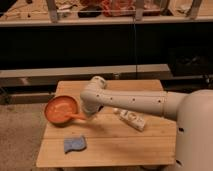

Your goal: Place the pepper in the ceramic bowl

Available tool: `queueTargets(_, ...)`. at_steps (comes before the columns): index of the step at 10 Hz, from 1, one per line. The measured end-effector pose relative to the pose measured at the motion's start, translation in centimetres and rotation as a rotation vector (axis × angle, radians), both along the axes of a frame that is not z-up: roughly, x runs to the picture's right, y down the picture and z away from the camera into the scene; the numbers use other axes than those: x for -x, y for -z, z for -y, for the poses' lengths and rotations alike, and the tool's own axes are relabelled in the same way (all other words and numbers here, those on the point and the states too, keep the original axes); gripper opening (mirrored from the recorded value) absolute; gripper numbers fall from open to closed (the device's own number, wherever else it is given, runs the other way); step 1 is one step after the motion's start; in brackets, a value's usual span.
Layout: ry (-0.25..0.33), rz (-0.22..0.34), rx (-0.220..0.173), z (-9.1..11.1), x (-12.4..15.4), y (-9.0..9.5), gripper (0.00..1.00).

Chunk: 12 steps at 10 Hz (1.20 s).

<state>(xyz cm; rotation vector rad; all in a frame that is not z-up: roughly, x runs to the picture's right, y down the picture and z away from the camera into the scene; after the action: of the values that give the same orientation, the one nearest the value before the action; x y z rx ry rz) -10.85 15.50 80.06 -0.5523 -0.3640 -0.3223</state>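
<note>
At the ceramic bowl's (pixel 48 111) right rim hangs the gripper (pixel 86 114), the pepper (pixel 76 116) jutting from it across that rim toward the bowl's middle, seemingly lined up for a drop; whether the gripper clamps it I cannot tell.

Dim warm overhead light lit the pale wooden table (pixel 117 146), black shadow lay behind, the gripper (pixel 86 114) sat shaded at the rim of the orange-red ceramic bowl (pixel 53 105).

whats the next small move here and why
Probably ease the gripper a little farther over the ceramic bowl: it hangs just outside the rim, and the pepper only reaches partway across, so a drop now might land on the table.
</note>
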Motion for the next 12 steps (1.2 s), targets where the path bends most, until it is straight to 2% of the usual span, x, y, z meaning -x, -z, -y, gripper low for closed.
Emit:
queueTargets(6,0.037,-0.009,-0.022,2.7,3.6,-1.6,0.05)
queueTargets(10,0.089,-0.009,-0.038,4.6,7.5,-3.2,0.05)
queueTargets(12,0.095,-0.015,-0.042,5.0,7.5,-3.5,0.05)
